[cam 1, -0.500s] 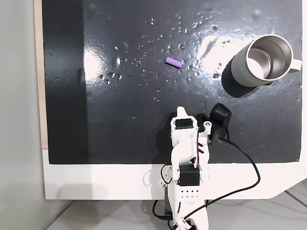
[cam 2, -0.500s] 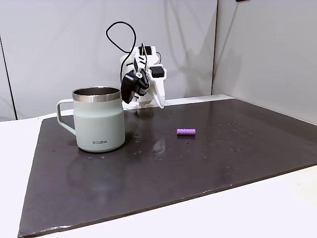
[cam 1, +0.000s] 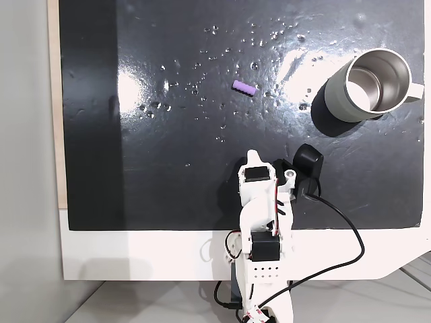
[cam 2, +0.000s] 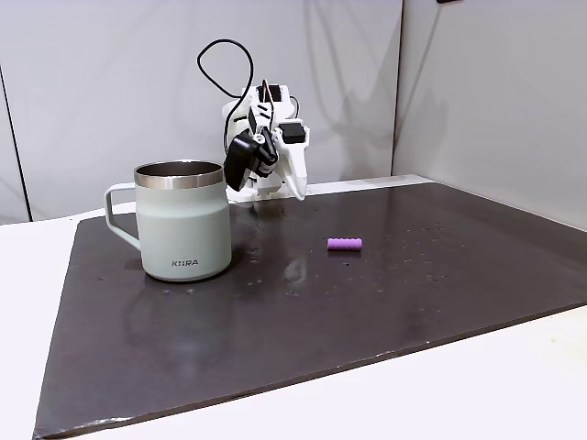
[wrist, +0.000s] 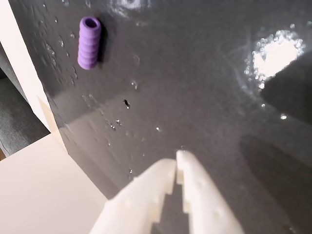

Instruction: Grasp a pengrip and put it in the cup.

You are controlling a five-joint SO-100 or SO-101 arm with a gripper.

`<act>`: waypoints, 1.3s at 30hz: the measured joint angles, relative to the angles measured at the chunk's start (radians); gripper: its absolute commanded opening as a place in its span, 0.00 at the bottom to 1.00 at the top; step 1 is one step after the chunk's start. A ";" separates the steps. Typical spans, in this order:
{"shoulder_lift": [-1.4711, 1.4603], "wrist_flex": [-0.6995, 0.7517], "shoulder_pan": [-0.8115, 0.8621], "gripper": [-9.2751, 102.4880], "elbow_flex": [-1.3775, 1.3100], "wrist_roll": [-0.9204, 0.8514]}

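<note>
arm: in a fixed view from above, the black wrist camera housing (cam 1: pixel 308 160) has stayed in place
arm, side-on: in another fixed view, the white gripper (cam 2: pixel 299 191) sits in the same place as half a second ago
cable: loop (cam 2: pixel 223 64) unchanged

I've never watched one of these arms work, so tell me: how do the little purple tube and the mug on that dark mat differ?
The pengrip is tiny; the cup is many times bigger. The pengrip lies on its side, while the cup stands upright. The pengrip is ribbed and light purple; the cup is smooth, pale grey-green, with a steel rim and a handle. Both rest on the black mat, apart from each other and from the gripper.
</note>
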 measured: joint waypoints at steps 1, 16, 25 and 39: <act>0.000 0.000 -0.002 0.08 0.000 0.000; -0.252 -0.005 -0.054 0.08 -0.221 0.058; -0.787 -0.089 -0.057 0.08 -0.557 0.245; -1.505 0.015 -0.023 0.08 -1.026 0.695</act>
